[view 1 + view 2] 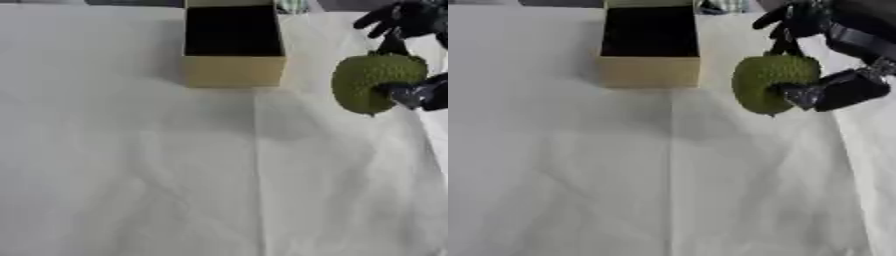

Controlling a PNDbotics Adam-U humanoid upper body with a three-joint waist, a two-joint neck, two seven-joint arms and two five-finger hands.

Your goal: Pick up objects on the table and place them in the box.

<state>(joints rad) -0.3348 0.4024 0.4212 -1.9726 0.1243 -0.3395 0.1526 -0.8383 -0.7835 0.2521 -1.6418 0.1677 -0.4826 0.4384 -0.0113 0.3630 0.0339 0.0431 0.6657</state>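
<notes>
Green and bumpy-skinned, the fruit (770, 82) hangs in your right hand (833, 90) above the white cloth-covered table (623, 190), off to the right of the box (647, 70) and a little nearer to you than its front wall. Its long axis runs roughly side to side, tipped slightly, with a small pointed tip at the bottom aimed toward the cloth. You have it held from its right side: a dark thumb or finger presses against the fruit's right flank, and other fingers (785, 22) curl over from behind its top, so the hand is closed around it. The bulk of the fruit sits to the left of the palm, toward the box. A faint shadow lies on the cloth below and left of the fruit, so it is clear of the table. The box stands open at the far edge, tan cardboard walls with a dark interior. Your left hand appears in neither view.
</notes>
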